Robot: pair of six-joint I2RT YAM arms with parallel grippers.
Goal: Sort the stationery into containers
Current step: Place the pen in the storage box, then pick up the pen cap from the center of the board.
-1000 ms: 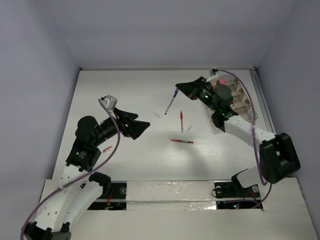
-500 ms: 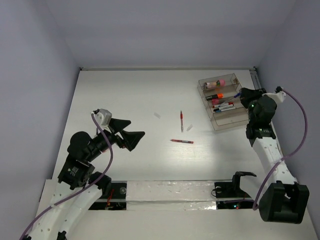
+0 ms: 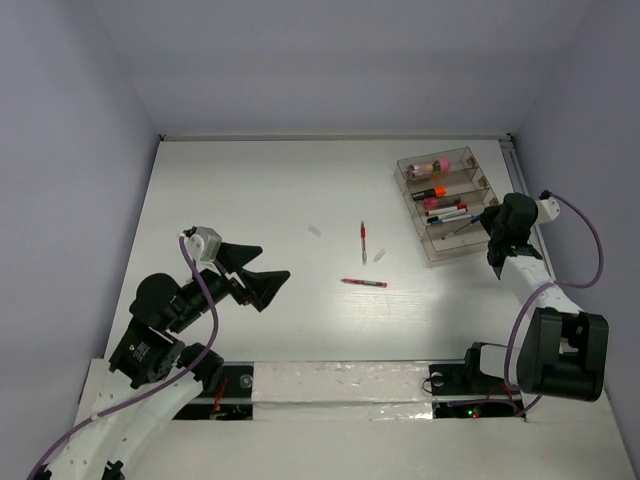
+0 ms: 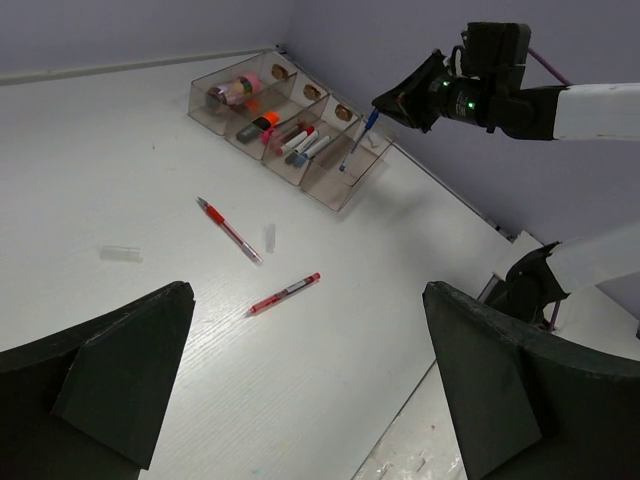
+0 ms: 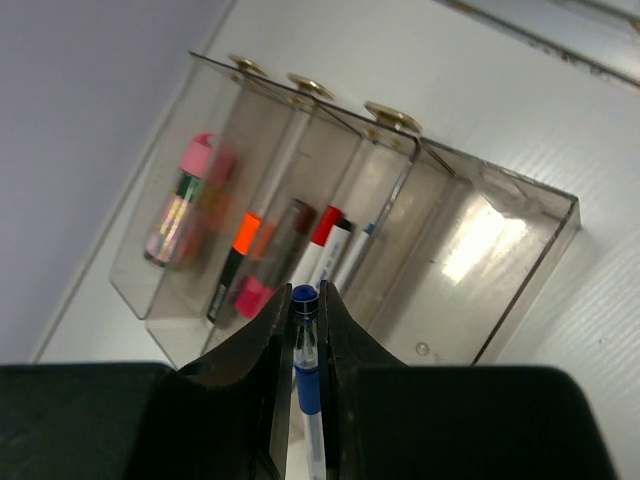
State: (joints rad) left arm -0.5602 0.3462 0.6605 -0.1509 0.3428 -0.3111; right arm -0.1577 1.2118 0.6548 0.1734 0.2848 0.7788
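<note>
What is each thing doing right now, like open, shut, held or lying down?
left gripper: open, empty
right gripper: shut on blue pen
blue pen: held tilted over organiser
organiser: three compartments filled, one bare
far red pen: lying on table
near red pen: lying on table
white pieces: lying on table

blue pen [image 5: 306,385], red pen [image 3: 364,283], clear organiser [image 5: 480,250], white table [image 3: 250,190]

I'm standing in what is looking like a robotics lab: plain lilac panels [image 3: 70,150] are boxing in a white table [image 3: 250,190]. The left arm [image 3: 155,340] and right arm [image 3: 530,282] are sitting bolted at the table's near edge, with purple cables [image 3: 214,305] trailing.
</note>
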